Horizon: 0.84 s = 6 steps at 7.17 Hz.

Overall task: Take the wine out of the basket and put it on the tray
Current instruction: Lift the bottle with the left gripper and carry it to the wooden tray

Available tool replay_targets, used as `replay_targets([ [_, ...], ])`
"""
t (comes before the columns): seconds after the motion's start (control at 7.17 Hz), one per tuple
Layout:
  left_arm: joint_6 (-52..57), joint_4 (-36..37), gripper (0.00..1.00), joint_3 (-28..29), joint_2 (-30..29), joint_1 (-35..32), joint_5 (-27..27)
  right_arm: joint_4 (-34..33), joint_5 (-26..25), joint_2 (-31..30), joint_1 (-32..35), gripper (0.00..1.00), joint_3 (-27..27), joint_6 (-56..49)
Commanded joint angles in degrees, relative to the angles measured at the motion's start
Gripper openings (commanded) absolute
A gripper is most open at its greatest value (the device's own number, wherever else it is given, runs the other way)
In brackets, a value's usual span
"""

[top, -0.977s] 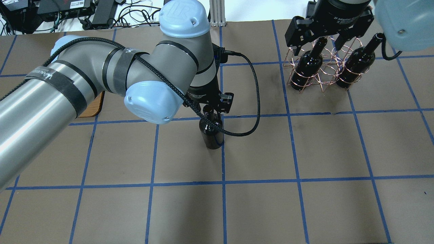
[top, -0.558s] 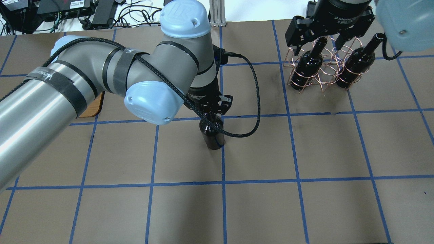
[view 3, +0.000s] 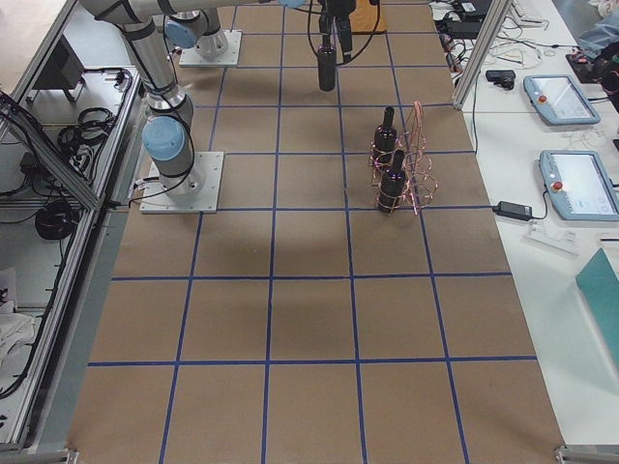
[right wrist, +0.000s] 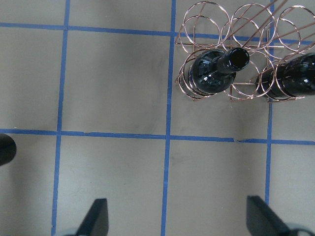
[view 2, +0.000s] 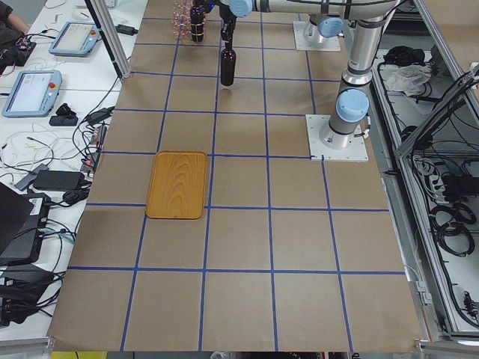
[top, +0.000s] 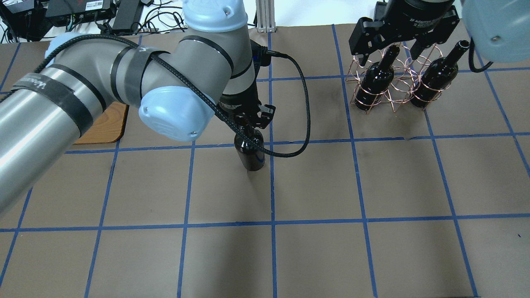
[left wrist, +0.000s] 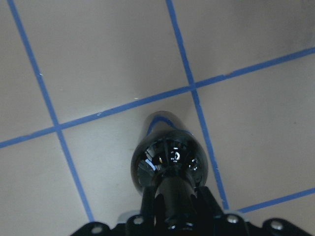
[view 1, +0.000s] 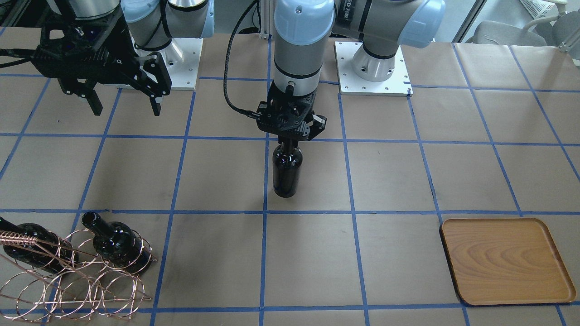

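My left gripper (top: 248, 122) is shut on the neck of an upright black wine bottle (top: 249, 155) near the table's middle. It also shows in the front view (view 1: 290, 136) with the bottle (view 1: 287, 172), and the left wrist view looks down on the bottle (left wrist: 170, 164). The copper wire basket (top: 393, 89) holds two more bottles (top: 377, 80) (top: 437, 78). My right gripper (top: 397, 41) hangs open and empty over bare table, on the robot's side of the basket. The wooden tray (view 1: 505, 260) lies flat and bare; the left arm hides most of it in the overhead view (top: 103, 126).
Blue tape lines grid the brown table cover. The left wrist's black cable (top: 304, 111) loops beside the held bottle. The arm bases (view 1: 374, 68) stand at the robot's side. Cables and boxes (top: 91, 12) lie beyond the table's far edge.
My left gripper closed in on the bottle's neck, then moved to the overhead view's left and slightly farther away with the bottle. The right arm has stayed in place.
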State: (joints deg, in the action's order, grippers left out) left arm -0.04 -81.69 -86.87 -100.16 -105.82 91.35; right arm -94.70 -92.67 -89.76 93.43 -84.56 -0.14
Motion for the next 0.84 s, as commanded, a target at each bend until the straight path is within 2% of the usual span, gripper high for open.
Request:
replay_targets([
  [0.0, 10.53, -4.70, 0.00, 7.56, -0.47, 11.98, 0.41, 0.04, -0.05, -0.06, 0.00, 1.00, 0.01, 0.05],
  [0.28, 22.23, -4.88, 0.00, 9.16, -1.08, 24.38, -0.12, 0.04, -0.05, -0.06, 0.09, 1.00, 0.01, 0.05],
  [0.7, 35.95, -3.04, 0.00, 14.60, -6.34, 37.58, 0.41, 0.04, -0.05, -0.06, 0.00, 1.00, 0.01, 0.05],
])
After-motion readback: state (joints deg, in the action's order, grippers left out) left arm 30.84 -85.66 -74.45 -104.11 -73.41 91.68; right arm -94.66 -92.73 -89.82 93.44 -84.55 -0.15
